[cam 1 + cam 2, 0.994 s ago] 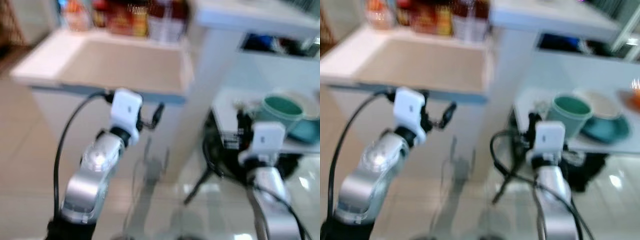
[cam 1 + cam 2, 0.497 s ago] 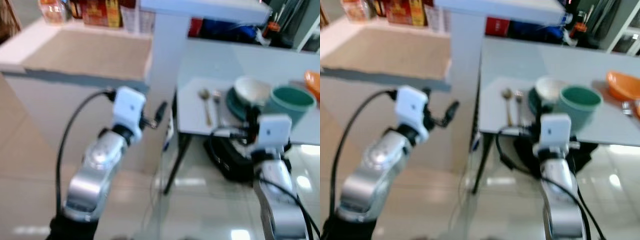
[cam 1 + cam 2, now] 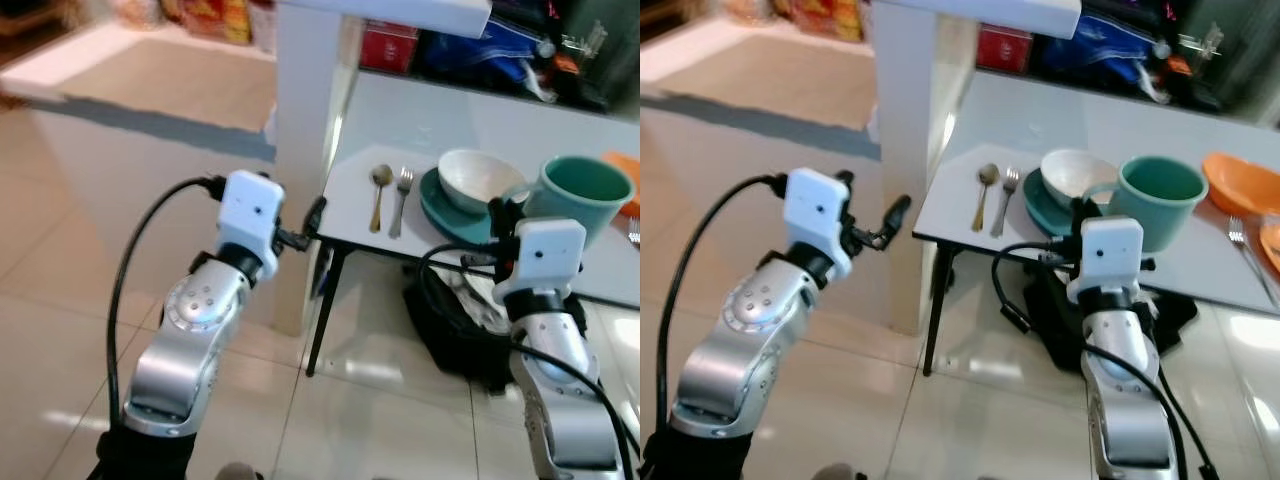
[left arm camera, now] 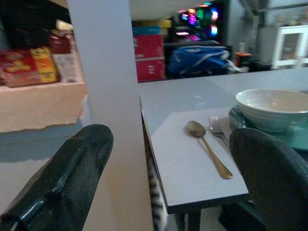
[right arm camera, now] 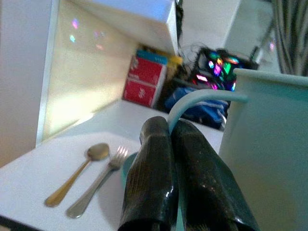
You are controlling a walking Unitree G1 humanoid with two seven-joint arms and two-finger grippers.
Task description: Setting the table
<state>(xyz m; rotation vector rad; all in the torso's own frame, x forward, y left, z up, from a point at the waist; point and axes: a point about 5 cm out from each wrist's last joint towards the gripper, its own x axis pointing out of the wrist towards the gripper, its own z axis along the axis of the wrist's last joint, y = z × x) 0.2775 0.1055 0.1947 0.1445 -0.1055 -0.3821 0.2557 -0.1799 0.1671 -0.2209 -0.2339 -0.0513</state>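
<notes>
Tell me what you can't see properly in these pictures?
- Teal plate: mostly hidden under the white bowl, eye views.
- Orange bowl: cut off by the frame edge, left eye view.
- Teal mug: lower part hidden behind the right gripper, eye views.

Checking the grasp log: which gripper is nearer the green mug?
Right. The right gripper is at the green mug, fingers pinched on its handle. The left gripper hovers open off the table's corner, short of the spoon.

Open tool fingers [image 4: 62,183] frame spoon [image 4: 208,147], fork [image 4: 217,128] and bowl [image 4: 272,109].
</notes>
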